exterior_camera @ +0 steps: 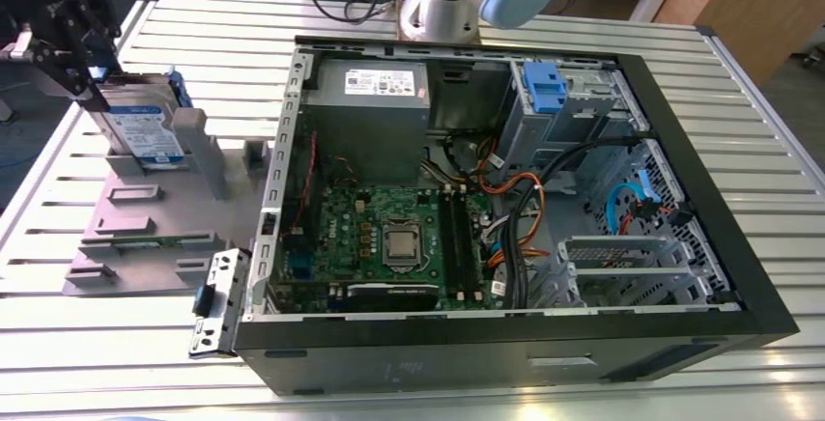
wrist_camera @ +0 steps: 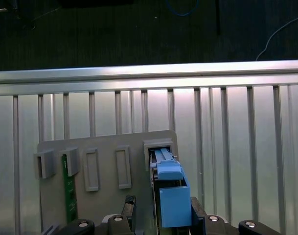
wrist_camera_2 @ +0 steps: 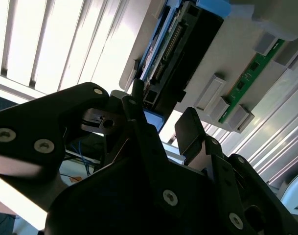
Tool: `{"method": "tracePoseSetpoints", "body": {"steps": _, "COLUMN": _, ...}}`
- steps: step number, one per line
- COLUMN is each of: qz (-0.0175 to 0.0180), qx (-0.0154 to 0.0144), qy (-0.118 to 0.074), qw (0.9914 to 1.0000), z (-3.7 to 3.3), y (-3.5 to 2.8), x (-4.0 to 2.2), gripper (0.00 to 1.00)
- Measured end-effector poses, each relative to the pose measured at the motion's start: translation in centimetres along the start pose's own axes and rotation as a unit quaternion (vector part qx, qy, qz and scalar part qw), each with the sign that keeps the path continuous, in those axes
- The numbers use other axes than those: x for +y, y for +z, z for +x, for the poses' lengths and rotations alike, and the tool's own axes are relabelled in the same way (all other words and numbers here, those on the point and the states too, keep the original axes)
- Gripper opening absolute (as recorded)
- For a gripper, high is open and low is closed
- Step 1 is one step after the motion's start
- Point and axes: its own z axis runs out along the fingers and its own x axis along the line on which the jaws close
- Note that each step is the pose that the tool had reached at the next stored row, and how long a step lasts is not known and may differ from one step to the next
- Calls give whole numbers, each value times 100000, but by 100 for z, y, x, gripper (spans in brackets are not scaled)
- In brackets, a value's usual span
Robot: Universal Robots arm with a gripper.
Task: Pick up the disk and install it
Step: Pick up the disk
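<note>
The disk (exterior_camera: 145, 129) stands on edge in a slot of a grey holder (exterior_camera: 155, 210) at the exterior view's left, its blue-and-white label facing out and blue rails along its edges. My black gripper (exterior_camera: 95, 93) hangs over the disk's upper end. In both wrist views the two fingers straddle that end: one finger (wrist_camera: 129, 206) stands a little off the disk's side, the other (wrist_camera: 196, 209) close to the blue rail (wrist_camera: 171, 196). The second wrist view shows the disk (wrist_camera_2: 174, 54) edge-on between the fingers, with the gripper (wrist_camera_2: 161, 115) open.
An open computer case (exterior_camera: 516, 346) lies on the slatted metal table (exterior_camera: 193, 25), with a green board (exterior_camera: 386, 238), a grey power box (exterior_camera: 374, 88), cables and a blue-fronted drive bay (exterior_camera: 542, 88). A green strip (wrist_camera: 67, 188) sits in another holder slot.
</note>
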Motion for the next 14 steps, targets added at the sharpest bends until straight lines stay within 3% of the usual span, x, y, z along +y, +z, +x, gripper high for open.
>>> {"method": "tracePoseSetpoints", "body": {"steps": 14, "qz": 0, "qx": 1, "qy": -62, "qw": 100000, "z": -12, "y": 59, "x": 4, "gripper": 53}}
